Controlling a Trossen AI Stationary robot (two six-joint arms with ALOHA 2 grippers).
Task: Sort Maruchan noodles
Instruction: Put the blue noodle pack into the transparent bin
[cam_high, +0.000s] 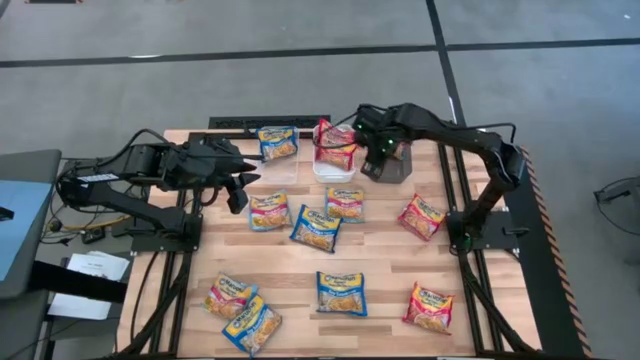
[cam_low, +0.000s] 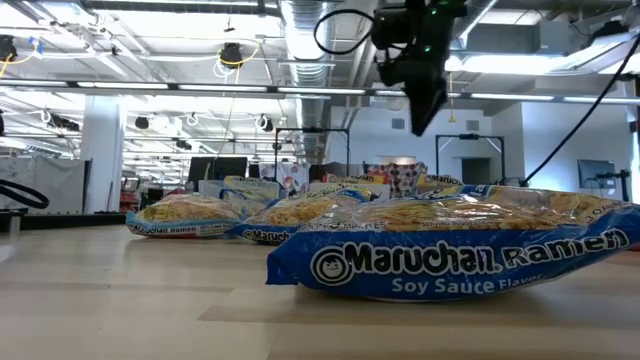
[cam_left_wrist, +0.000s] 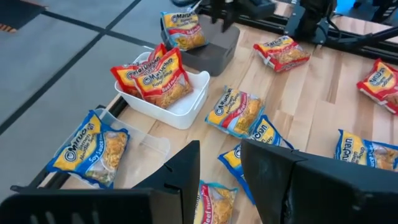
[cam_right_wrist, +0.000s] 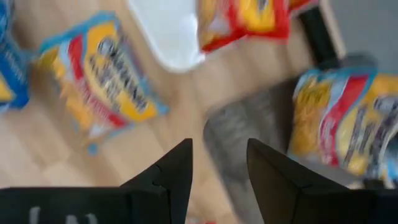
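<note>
While the right end effector (cam_high: 372, 160) hangs open and empty over the dark bin (cam_high: 392, 162) at upper centre — red packets (cam_high: 336, 143) already in the white bin (cam_high: 330, 168) — it should probably clear the rim before reaching down-frame for loose Maruchan noodles (cam_high: 317, 227) on the bench (cam_high: 380, 270), the left end effector (cam_high: 240, 192) idling part-open, empty.

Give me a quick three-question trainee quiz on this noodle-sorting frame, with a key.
1. True or false: the white bin holds red packets.
2. Which arm's claw hovers over the dark bin? A) left B) right
3. Fill in: the packet in the clear bin has a ____-and-yellow wrapper.
Key: 1 true; 2 B; 3 blue.
</note>
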